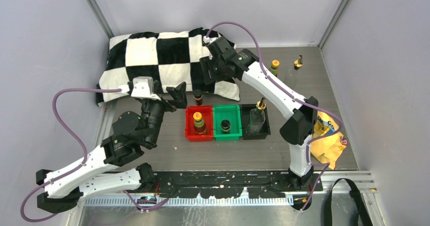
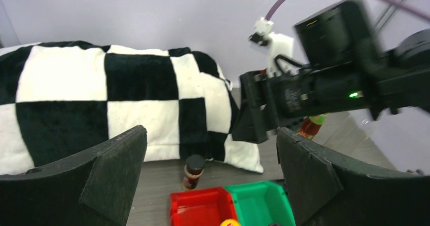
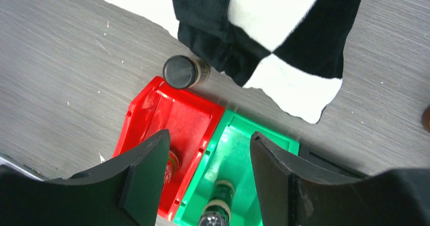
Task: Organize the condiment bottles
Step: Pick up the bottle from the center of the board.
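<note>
A short dark black-capped bottle (image 1: 197, 97) stands on the table just behind the red tray (image 1: 188, 129); it also shows in the left wrist view (image 2: 193, 171) and the right wrist view (image 3: 181, 71). The red tray holds an orange-capped reddish bottle (image 1: 198, 122). The green tray (image 1: 226, 133) holds a dark bottle (image 1: 226, 126). The black tray (image 1: 255, 133) holds a clear glass bottle (image 1: 260, 112). Another orange-capped bottle (image 1: 275, 66) and a clear glass bottle (image 1: 296, 68) stand at the back right. My left gripper (image 1: 175, 98) is open and empty, left of the standing dark bottle. My right gripper (image 1: 209, 70) is open and empty, high above the trays.
A black-and-white checkered cloth (image 1: 162, 53) lies across the back of the table, its edge close behind the standing dark bottle. A yellow bag (image 1: 327, 135) lies at the right beside the right arm's base. Walls close in on both sides.
</note>
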### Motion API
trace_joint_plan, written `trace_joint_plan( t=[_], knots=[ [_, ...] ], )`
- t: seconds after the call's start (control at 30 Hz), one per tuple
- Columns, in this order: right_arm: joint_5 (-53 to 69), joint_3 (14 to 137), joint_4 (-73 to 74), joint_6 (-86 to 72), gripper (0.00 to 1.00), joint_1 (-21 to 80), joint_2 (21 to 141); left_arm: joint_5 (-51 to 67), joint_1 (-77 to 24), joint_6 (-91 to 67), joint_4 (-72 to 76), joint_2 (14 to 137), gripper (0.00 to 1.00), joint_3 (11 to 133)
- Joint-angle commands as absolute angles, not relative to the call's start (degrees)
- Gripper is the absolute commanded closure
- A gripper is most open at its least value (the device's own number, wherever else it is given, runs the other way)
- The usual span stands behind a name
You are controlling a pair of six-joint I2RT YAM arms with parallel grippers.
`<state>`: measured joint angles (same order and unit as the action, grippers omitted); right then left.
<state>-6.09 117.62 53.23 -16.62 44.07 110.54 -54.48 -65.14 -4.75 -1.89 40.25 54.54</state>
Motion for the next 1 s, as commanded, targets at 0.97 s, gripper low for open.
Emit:
trace_joint_plan(
  t=[0.97],
  knots=[
    [4.8,142.4,60.3,-13.0,0.36,43.4,132.8,-52.2,-65.3,1.3,18.7,46.2,0.0,54.6]
  ],
)
